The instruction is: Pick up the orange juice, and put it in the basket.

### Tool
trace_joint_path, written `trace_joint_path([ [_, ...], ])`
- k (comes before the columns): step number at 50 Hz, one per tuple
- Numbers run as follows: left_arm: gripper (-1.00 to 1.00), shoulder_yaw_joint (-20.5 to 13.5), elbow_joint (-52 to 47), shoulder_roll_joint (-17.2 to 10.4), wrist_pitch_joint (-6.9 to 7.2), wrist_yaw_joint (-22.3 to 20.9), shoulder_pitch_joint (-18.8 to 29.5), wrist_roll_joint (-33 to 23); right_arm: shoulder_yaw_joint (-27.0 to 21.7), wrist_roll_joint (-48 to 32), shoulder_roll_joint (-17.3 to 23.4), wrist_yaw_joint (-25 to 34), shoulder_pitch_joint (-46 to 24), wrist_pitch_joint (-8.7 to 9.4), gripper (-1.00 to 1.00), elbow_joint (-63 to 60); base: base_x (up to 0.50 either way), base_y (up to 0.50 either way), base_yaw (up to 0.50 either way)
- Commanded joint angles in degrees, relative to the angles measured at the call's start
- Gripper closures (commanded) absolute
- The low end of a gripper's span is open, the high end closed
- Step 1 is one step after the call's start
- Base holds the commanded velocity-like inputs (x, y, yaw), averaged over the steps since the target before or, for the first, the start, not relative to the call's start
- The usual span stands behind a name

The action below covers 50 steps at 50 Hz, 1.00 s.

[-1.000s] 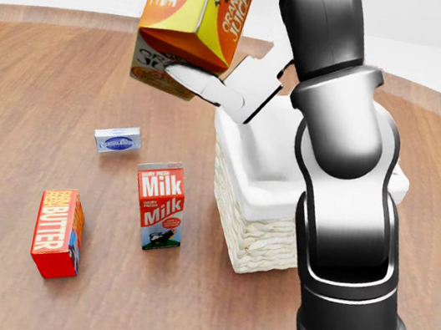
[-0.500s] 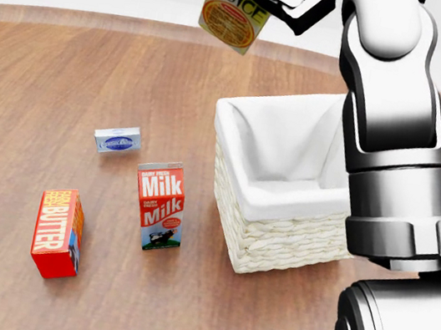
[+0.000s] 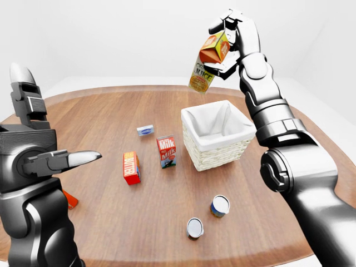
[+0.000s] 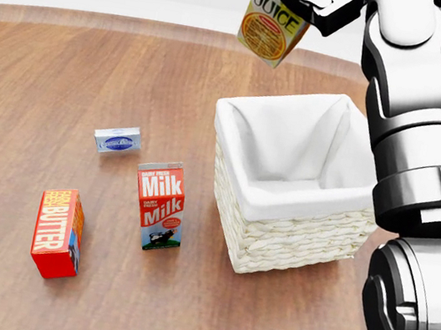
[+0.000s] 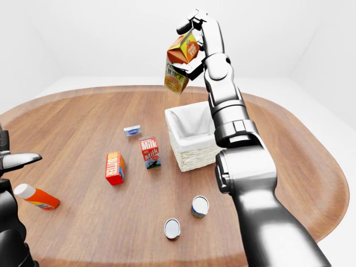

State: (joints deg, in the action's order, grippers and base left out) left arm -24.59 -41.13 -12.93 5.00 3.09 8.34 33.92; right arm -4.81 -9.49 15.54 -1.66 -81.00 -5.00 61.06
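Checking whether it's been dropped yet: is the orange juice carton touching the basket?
Apart. The left-eye view shows the orange juice carton, held by the right robot hand, hanging with clear background above the basket rim.

The right hand (image 4: 320, 0) grips the juice (image 4: 271, 17) at the top edge, above the basket (image 4: 270, 195). On the table (image 4: 31, 82) to the left stand milk (image 4: 160, 204) and butter (image 4: 58, 232), with a small packet (image 4: 117, 139) near them.

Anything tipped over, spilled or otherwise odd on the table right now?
Only the white-capped orange bottle lies on its side near the right-eye view's left edge. The orange juice carton hangs tilted in the right hand, above the white-lined wicker basket.
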Motion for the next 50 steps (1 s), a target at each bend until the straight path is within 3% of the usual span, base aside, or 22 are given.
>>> trace_joint_path([
  [1, -1.0, 1.2, 2.5, -0.1, 0.0, -0.7, 0.5, -1.5, -1.1, -2.1, 1.1, -2.3, -2.4, 0.0, 1.0, 6.8, 0.0, 0.0, 0.0],
  [50, -1.0, 0.5, 0.9, 0.2, 0.0, -0.6, 0.2, -1.0, -3.9, -7.9, 1.4, -7.3, -1.2, 0.0, 1.0, 14.8, 0.0, 0.0, 0.0],
])
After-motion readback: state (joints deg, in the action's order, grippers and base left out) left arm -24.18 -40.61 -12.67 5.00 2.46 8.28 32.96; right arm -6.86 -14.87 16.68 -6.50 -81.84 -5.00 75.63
